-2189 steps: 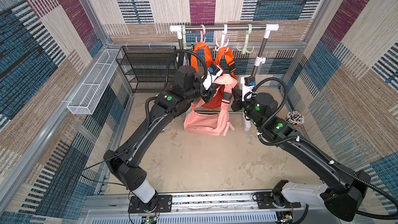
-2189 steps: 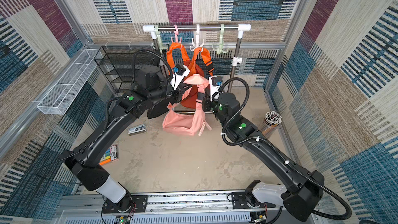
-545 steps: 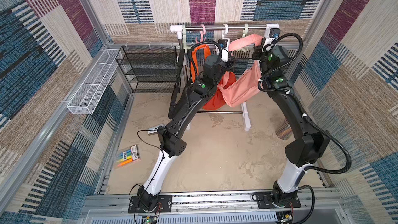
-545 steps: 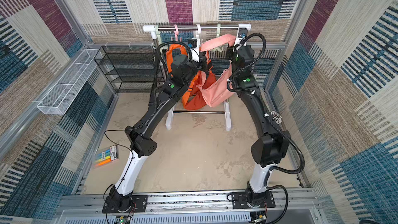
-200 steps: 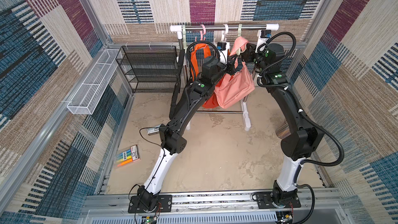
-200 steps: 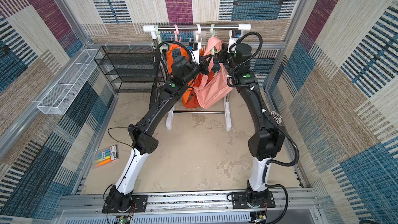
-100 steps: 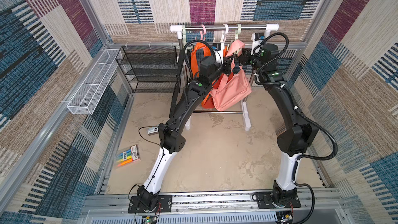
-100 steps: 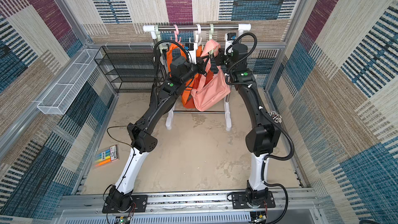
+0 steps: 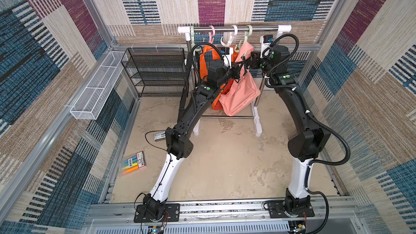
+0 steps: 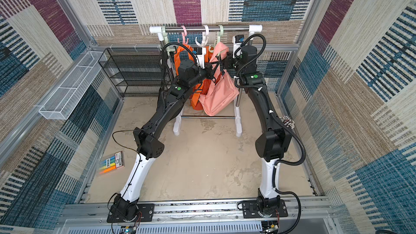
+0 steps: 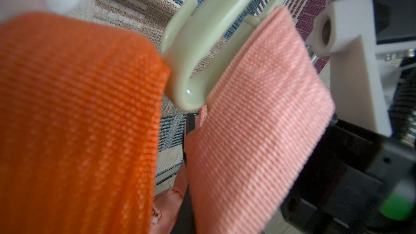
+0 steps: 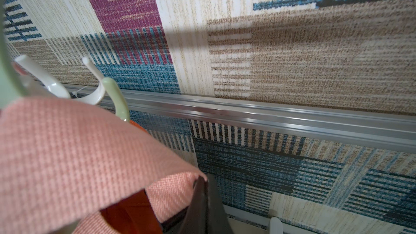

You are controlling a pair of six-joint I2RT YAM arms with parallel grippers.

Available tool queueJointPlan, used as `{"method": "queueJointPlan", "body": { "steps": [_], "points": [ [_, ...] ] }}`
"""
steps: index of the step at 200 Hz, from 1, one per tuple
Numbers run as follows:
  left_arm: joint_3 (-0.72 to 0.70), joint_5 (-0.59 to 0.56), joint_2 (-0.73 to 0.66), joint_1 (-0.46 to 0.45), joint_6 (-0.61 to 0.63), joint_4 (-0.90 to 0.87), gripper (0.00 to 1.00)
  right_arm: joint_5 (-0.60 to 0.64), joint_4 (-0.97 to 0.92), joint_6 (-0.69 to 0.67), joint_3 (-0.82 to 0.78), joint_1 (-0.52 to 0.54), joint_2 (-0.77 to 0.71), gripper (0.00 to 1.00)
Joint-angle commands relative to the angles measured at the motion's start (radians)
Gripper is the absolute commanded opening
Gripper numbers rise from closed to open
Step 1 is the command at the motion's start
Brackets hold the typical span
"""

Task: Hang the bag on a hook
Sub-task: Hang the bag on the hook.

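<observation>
The pink bag [image 9: 238, 95] [image 10: 218, 95] hangs in front of the rack, its strap raised to the green hook [image 9: 244, 41] [image 10: 219, 39]. In the left wrist view the pink strap [image 11: 247, 120] lies against the green hook [image 11: 202, 48], behind its curved prong. My left gripper [image 9: 237, 73] [image 10: 212, 69] is shut on the strap just below the hook, with its jaws mostly hidden by the webbing. My right gripper [image 9: 247, 60] [image 12: 204, 203] pinches the strap [image 12: 67, 154] from the other side, shut on its folded edge.
An orange bag [image 9: 206, 64] hangs on the pink hook [image 9: 211, 33], beside a white hook [image 9: 229, 37] on the rail [image 9: 261, 28]. A black wire shelf [image 9: 155, 70] and a white wire basket [image 9: 94, 95] stand to the left. A marker pack [image 9: 135, 162] and a stapler [image 9: 159, 136] lie on the floor.
Both grippers have shifted toward the rail with the strap. The strap's top has come up to the green hook, and the bag now hangs closer to the orange one.
</observation>
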Motion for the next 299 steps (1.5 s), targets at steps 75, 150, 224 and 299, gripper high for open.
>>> {"method": "queueJointPlan", "body": {
  "steps": [75,150,224,299],
  "points": [
    [-0.074,0.141,-0.022,0.017,-0.105,0.013,0.00,0.001,-0.069,-0.027,-0.069,0.001,-0.057,0.02],
    [-0.201,0.198,-0.100,0.016,-0.100,0.085,0.43,0.016,0.004,-0.030,-0.197,0.001,-0.157,0.51],
    [-0.408,0.283,-0.258,0.018,-0.089,0.133,1.00,0.064,0.068,-0.042,-0.395,0.001,-0.333,0.99],
    [-1.001,0.051,-0.653,-0.005,0.153,0.325,1.00,0.130,0.115,-0.049,-0.654,0.001,-0.566,1.00]
  ]
}}
